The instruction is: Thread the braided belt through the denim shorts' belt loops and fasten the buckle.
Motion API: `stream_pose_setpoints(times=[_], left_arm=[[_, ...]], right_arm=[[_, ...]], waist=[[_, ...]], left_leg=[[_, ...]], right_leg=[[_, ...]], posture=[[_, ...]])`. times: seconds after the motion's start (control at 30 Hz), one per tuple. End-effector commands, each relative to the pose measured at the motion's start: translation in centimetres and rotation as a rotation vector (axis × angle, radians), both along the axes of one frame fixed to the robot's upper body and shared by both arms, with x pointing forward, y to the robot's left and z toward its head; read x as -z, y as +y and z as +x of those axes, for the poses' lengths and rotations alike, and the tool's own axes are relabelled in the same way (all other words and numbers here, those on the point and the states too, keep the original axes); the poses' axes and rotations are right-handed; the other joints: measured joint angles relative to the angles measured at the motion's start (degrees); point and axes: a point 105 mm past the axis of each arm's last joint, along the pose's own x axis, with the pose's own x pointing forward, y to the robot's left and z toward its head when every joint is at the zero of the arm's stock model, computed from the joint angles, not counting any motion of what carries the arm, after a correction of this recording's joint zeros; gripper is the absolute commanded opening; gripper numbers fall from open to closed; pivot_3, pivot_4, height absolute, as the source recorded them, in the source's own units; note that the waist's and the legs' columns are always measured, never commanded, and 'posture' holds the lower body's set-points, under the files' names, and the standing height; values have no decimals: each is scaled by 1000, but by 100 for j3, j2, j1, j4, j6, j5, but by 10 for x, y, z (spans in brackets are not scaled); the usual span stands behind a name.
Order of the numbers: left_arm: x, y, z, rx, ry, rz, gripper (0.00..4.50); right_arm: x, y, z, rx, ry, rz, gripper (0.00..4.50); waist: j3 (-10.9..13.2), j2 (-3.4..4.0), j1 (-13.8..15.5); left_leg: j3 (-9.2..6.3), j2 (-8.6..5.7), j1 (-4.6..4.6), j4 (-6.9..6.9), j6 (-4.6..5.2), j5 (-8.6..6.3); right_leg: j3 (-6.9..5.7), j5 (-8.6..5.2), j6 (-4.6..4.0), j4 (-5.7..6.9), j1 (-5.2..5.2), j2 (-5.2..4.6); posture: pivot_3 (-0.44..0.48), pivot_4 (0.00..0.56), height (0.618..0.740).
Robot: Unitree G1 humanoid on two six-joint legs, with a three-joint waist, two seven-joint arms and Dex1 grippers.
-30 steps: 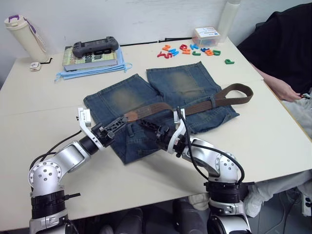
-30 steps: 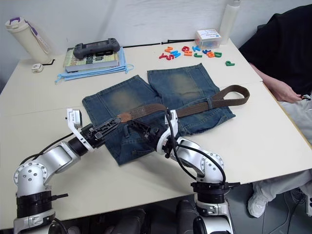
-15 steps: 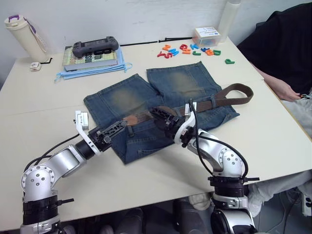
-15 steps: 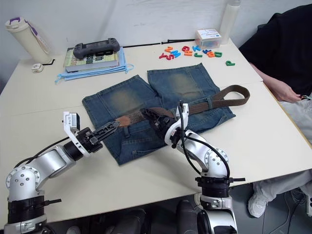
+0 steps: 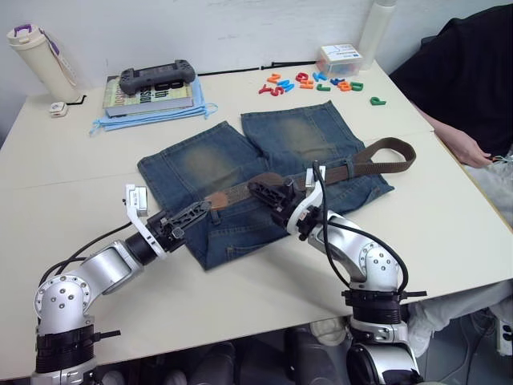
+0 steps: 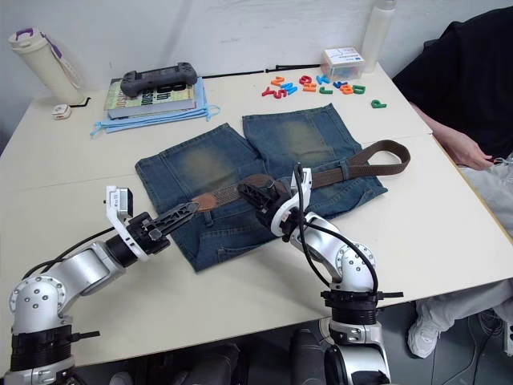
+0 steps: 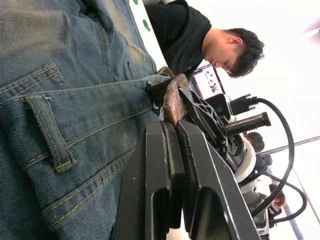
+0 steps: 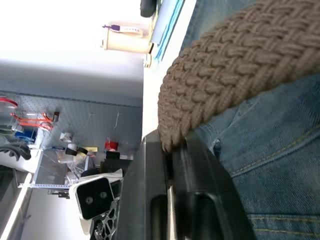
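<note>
The denim shorts (image 5: 200, 164) lie flat mid-table, waistband toward me. The braided belt (image 5: 377, 156) crosses them from a loop on the right leg to its tan end (image 5: 216, 196) near the waistband. My right gripper (image 5: 258, 189) is shut on the braided belt's woven strap (image 8: 240, 65), just right of the tan end. My left gripper (image 5: 204, 208) is shut on the tan end (image 7: 172, 100) and holds it. One of the belt loops (image 7: 50, 132) shows on the waistband beside it. I cannot make out the buckle.
At the back left a book with a game controller (image 5: 156, 78) lies on blue masks, beside a tumbler (image 5: 36, 56). Coloured letters (image 5: 313, 82) and a clear box (image 5: 337, 58) sit at the back right. A person (image 5: 465, 72) sits at the table's right edge.
My right gripper swung from the waistband's near edge up onto the belt and closed on the strap. My left gripper drew back a little toward me with the tan end still held.
</note>
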Motion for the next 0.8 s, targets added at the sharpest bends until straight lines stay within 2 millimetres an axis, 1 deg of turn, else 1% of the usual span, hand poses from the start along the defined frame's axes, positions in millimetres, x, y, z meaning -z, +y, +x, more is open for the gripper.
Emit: stream_pose_setpoints(times=[0.03,0.07,0.2,0.27,0.3,0.4,0.57,0.7,0.8], left_arm=[[-7,-2,-5,23,-45,29,0],[-6,-3,-6,24,-58,53,0],[-4,-2,-5,12,-86,101,1555],[-3,1,-3,-11,-94,127,2578],[-3,3,-2,-24,-95,133,2815],[0,13,-4,-55,-103,160,2815],[14,31,-21,-61,-69,227,2815],[23,38,-31,-52,-64,284,2815],[26,40,-36,-40,-70,296,2815]], right_arm=[[-16,1,-4,-6,-69,22,43],[-16,1,-4,-4,-68,21,43],[-15,2,-3,4,-70,8,0],[-16,3,-3,6,-76,-4,0],[-17,4,-3,8,-78,-9,0],[-17,7,-2,23,-90,-49,0],[-14,10,7,80,-83,-87,0],[-9,11,13,109,-71,-105,0],[-7,13,15,123,-68,-105,0]], waist=[[0,0,-1],[0,0,-2],[3,5,2],[4,6,3],[4,6,1],[6,10,-3],[9,15,-30],[14,23,-4],[15,24,3]], left_leg=[[0,0,0,0,0,0],[0,0,0,0,0,0],[1,-1,0,-2,0,0],[0,-1,-1,-2,0,0],[0,-1,-1,-2,0,0],[1,1,0,-3,0,0],[7,4,1,-11,0,0],[7,10,1,-22,-2,1],[6,9,1,-23,-2,1]], right_leg=[[0,0,0,0,0,0],[0,0,0,0,0,0],[0,0,0,-1,0,1],[0,0,0,-2,0,0],[0,0,0,-2,0,0],[0,0,0,-2,0,0],[5,0,-1,-2,-7,-1],[4,-2,-4,-5,-10,-2],[2,-2,-5,-11,-7,0]], posture=[[0,150,731],[0,150,731],[0,150,731],[0,150,731],[0,150,731],[0,150,731],[0,150,731],[0,150,731],[0,150,731]])
